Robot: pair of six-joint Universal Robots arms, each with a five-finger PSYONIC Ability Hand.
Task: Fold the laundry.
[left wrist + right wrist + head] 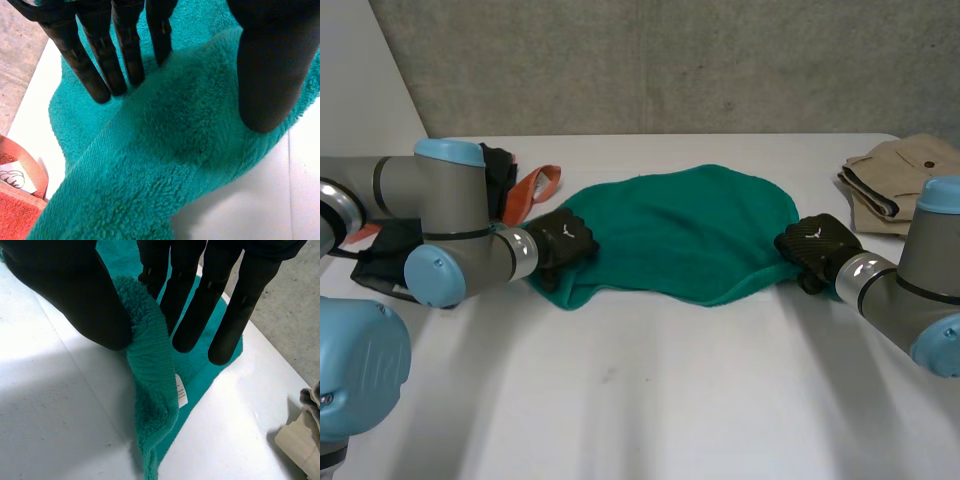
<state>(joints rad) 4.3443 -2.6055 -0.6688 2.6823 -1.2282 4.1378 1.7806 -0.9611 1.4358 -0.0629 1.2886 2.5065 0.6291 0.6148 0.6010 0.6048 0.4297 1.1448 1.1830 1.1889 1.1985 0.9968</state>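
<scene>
Closest to you in the head view: the left arm, its big light-blue cap at the near corner.

Desk: white, bare on the near side.

Green towel: spread flat in a rough oval across the middle of the desk. You have one hand on each end of it.

Right arm: reaches in from the near right.

Left hand: at the towel's left end. Its wrist view shows a raised fold of the towel running between the straight fingers and the thumb, which presses on the fold's other side. Read this as a pinch on the cloth.

Right hand: at the towel's right edge. Its wrist view shows the edge lifted into a ridge and pinched between the thumb and the straight fingers.

Khaki garment: folded, at the far right of the desk, apart from the towel.

Black cloth: bunched behind the left arm, far left.

Orange cloth: just beside the towel's left end, a loop sticking up.

Label: small and white, hanging off the towel's lifted edge below the right hand's fingers.
</scene>
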